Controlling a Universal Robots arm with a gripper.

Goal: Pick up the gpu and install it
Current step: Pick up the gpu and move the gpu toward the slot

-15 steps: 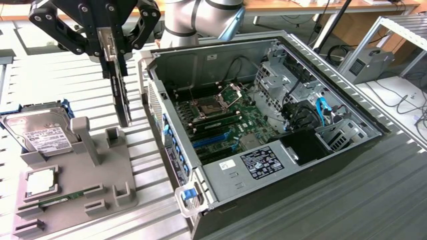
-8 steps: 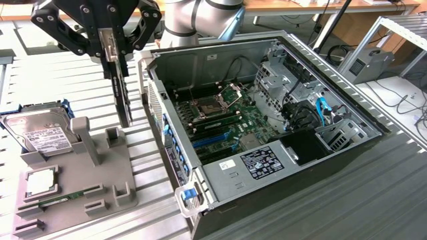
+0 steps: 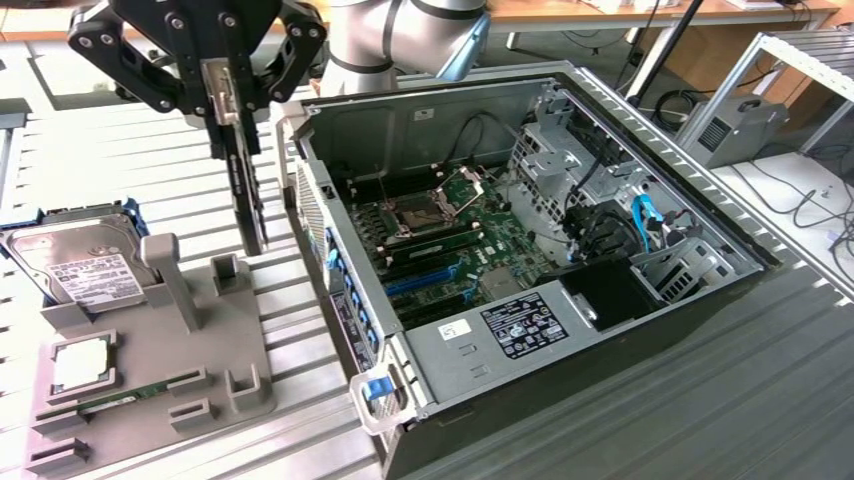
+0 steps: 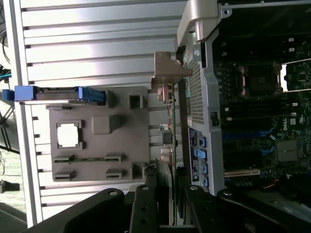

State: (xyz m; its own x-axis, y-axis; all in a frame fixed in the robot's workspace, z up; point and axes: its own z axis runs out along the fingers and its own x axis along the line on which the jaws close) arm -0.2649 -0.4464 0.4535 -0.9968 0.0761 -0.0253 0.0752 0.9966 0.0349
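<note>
My gripper [image 3: 230, 112] hangs at the upper part of the exterior view's left and is shut on the top edge of the gpu [image 3: 248, 200]. The gpu is a thin dark card that hangs straight down, edge-on, in the air. Its lower end is above the table beside the grey holder block [image 3: 147, 380], just outside the case wall. In the wrist view the gpu [image 4: 170, 141] runs away from my gripper [image 4: 167, 196] between the black fingers [image 4: 146, 208]. Its silver end bracket [image 4: 167, 68] is at the far end, beside the case rim. The open computer case [image 3: 441, 350] lies to the exterior view's right, with the motherboard [image 3: 454, 240] and its blue slots [image 3: 430, 275] exposed.
On the grey holder block are a silver hard drive with a white label [image 3: 80, 265], a square processor chip [image 3: 83, 365] and a narrow green memory stick [image 3: 127, 400]. Everything rests on a ribbed metal table [image 3: 667, 400]. Cables and drive cages fill the case's far side [image 3: 627, 220].
</note>
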